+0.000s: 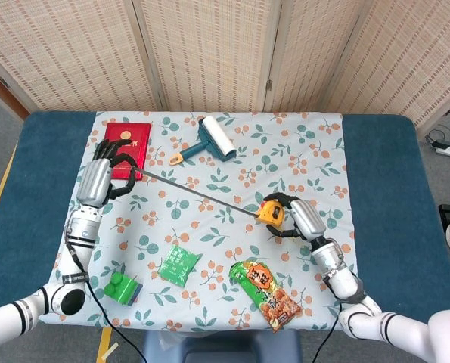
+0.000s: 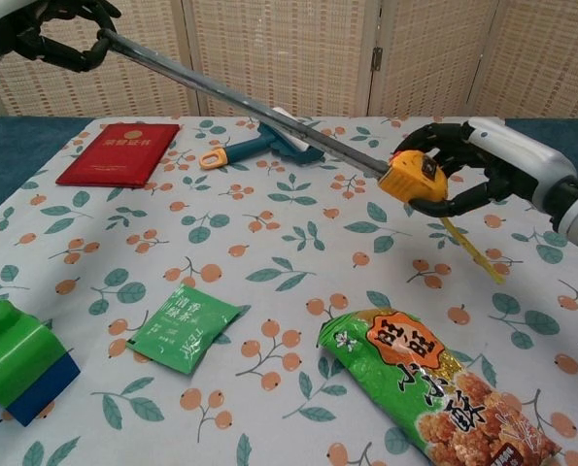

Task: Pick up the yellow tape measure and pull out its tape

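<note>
My right hand (image 1: pixel 294 218) (image 2: pixel 468 170) grips the yellow tape measure (image 1: pixel 271 212) (image 2: pixel 413 177) above the right half of the table. Its dark tape (image 1: pixel 198 193) (image 2: pixel 240 100) is drawn out in a long straight line toward the upper left. There my left hand (image 1: pixel 103 170) (image 2: pixel 60 34) pinches the tape's end, hovering over the red booklet (image 1: pixel 126 141) (image 2: pixel 119 152). A yellow wrist strap (image 2: pixel 471 254) dangles below the case.
A teal lint roller (image 1: pixel 208 142) (image 2: pixel 264 144) lies at the back centre. A green sachet (image 1: pixel 180 265) (image 2: pixel 187 327), a snack bag (image 1: pixel 265 293) (image 2: pixel 427 384) and a green-and-blue block (image 1: pixel 122 286) (image 2: pixel 18 358) sit near the front edge of the floral cloth (image 1: pixel 308 159).
</note>
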`<action>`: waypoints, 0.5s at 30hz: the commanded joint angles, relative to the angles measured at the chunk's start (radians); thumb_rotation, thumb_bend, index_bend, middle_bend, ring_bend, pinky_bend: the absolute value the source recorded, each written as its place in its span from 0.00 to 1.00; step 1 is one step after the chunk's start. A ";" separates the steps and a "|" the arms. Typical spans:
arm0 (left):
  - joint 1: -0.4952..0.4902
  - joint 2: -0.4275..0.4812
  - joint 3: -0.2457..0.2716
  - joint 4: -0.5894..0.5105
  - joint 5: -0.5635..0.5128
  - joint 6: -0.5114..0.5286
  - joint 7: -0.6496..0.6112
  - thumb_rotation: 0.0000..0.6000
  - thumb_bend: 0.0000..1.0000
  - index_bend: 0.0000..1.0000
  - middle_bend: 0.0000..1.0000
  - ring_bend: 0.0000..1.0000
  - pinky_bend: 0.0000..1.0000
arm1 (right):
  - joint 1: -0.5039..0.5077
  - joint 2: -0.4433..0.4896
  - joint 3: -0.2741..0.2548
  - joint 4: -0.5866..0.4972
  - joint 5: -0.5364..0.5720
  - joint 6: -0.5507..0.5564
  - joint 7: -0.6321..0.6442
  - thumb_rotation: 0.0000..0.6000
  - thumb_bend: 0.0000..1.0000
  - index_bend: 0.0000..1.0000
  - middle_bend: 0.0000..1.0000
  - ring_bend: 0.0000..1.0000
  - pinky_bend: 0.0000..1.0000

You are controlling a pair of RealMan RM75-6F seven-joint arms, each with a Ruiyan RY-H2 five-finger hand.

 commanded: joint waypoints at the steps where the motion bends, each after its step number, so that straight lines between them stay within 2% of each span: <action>1: 0.012 0.020 0.000 0.040 -0.004 -0.026 -0.047 1.00 0.62 0.58 0.21 0.15 0.00 | -0.031 0.025 -0.024 0.008 -0.009 0.013 0.021 1.00 0.43 0.57 0.47 0.46 0.35; 8: 0.024 0.031 -0.004 0.118 -0.023 -0.061 -0.129 1.00 0.62 0.58 0.21 0.15 0.00 | -0.082 0.061 -0.052 0.028 -0.011 0.023 0.053 1.00 0.43 0.57 0.47 0.46 0.35; 15: 0.025 0.034 -0.013 0.155 -0.038 -0.088 -0.182 1.00 0.62 0.58 0.21 0.15 0.00 | -0.098 0.069 -0.055 0.039 -0.015 0.020 0.057 1.00 0.43 0.57 0.47 0.46 0.35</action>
